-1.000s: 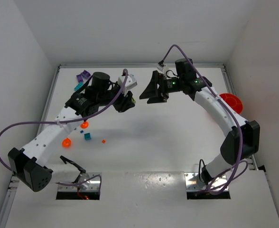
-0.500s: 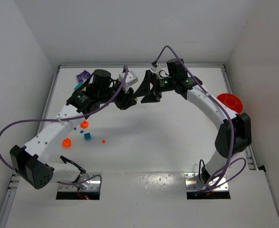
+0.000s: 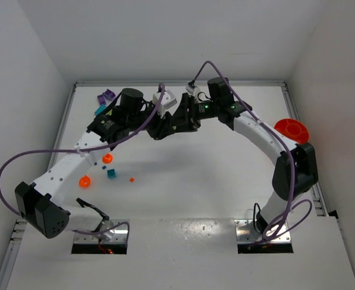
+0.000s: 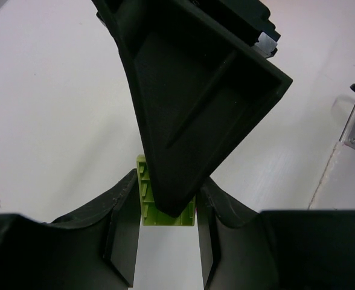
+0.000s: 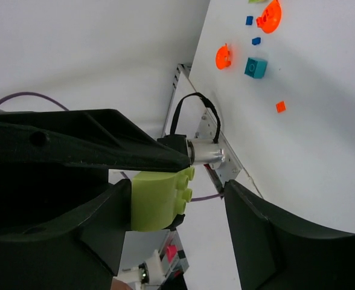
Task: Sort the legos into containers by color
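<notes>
Upper middle, overhead frame: my left gripper (image 4: 168, 199) pinched the lime block (image 5: 153, 202) in mid-air; my right gripper (image 5: 177, 193) stood spread around it (one finger close, the other apart). Risk: left releasing before right closes squarely would drop it.

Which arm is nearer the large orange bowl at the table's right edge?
Right. The right arm passes just beside the orange bowl, on its inner side. The left arm is across the table, its jaws clamping a lime piece near the middle.
</notes>
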Robot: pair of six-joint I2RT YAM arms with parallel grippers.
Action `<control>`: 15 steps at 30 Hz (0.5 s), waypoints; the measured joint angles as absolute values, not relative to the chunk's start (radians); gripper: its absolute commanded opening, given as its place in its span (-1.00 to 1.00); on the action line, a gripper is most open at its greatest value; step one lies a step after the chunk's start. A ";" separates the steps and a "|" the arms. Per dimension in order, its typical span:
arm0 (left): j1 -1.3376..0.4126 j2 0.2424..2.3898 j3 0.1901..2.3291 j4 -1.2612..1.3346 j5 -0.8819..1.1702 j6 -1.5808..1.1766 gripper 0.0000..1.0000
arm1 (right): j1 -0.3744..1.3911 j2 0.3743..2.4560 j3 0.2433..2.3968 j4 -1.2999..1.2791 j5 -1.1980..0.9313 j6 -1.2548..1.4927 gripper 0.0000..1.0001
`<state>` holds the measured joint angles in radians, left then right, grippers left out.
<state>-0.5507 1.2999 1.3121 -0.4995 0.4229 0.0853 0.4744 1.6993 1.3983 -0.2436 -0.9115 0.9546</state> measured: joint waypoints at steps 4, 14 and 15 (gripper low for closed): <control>-0.551 1.310 1.312 -0.502 0.426 0.073 -0.93 | 0.475 1.699 1.386 -0.226 -0.911 0.966 0.13; -0.551 1.321 1.312 -0.509 0.427 0.083 -0.68 | 0.486 1.700 1.384 -0.220 -0.894 0.989 -0.89; -0.551 1.320 1.313 -0.509 0.422 0.087 -0.66 | 0.486 1.701 1.384 -0.226 -0.888 0.991 -0.99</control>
<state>-0.5514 1.3205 1.3128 -0.5095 0.4225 0.0868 0.4862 1.7012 1.3838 -0.2256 -0.8875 0.9905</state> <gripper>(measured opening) 0.412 0.151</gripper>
